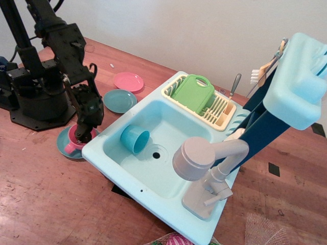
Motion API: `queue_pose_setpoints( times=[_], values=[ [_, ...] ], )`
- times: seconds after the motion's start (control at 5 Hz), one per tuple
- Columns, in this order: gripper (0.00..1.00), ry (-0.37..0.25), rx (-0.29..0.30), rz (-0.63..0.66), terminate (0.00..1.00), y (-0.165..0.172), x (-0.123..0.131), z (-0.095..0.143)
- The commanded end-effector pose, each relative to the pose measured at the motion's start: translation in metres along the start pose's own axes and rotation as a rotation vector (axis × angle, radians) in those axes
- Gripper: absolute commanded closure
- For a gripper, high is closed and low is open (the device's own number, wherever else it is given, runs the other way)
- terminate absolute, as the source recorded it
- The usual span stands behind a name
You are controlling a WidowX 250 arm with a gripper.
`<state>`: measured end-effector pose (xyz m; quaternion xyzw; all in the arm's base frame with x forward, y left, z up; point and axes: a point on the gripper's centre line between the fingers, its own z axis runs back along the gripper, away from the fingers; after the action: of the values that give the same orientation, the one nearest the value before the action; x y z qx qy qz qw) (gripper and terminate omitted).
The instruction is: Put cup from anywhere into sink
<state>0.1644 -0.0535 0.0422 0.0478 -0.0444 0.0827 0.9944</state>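
In observation.image, the pink cup (73,143) is largely hidden behind the black end effector (85,135), only its handle side and part of its rim being seen on the teal saucer (66,147), which is set on the desk (46,199) just left of the light-blue sink (127,171). Whether the end effector is clenched on the cup or released cannot be told, since its fingertips are lost in the dark mass at the cup's mouth. The arm is bent steeply downward from its base at the upper left, its wrist being pointed into the cup, while a teal cup (135,139) is seen lying on its side inside the sink.
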Motion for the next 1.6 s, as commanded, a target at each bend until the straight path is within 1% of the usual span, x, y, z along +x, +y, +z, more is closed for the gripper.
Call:
queue_pose_setpoints(
  times=[0.0, 0.2, 0.4, 0.6, 0.8, 1.0, 1.2, 1.4],
  values=[
    [1.0, -0.024, 0.009, -0.003, 0.0, -0.001, 0.011, 0.011],
    [1.0, -0.033, 0.017, -0.01, 0.0, 0.0, 0.015, 0.016],
    [1.0, -0.022, 0.017, -0.03, 0.0, 0.0, 0.019, 0.017],
    [1.0, -0.015, 0.019, -0.059, 0.0, 0.008, 0.021, 0.031],
    [1.0, -0.007, 0.07, -0.109, 0.0, 0.038, 0.034, 0.077],
    [1.0, -0.039, 0.104, -0.166, 0.0, 0.051, 0.067, 0.112],
    [1.0, -0.05, 0.099, -0.26, 0.0, 0.049, 0.116, 0.121],
    [1.0, -0.072, 0.103, -0.322, 0.0, 0.034, 0.165, 0.123]
  ],
)
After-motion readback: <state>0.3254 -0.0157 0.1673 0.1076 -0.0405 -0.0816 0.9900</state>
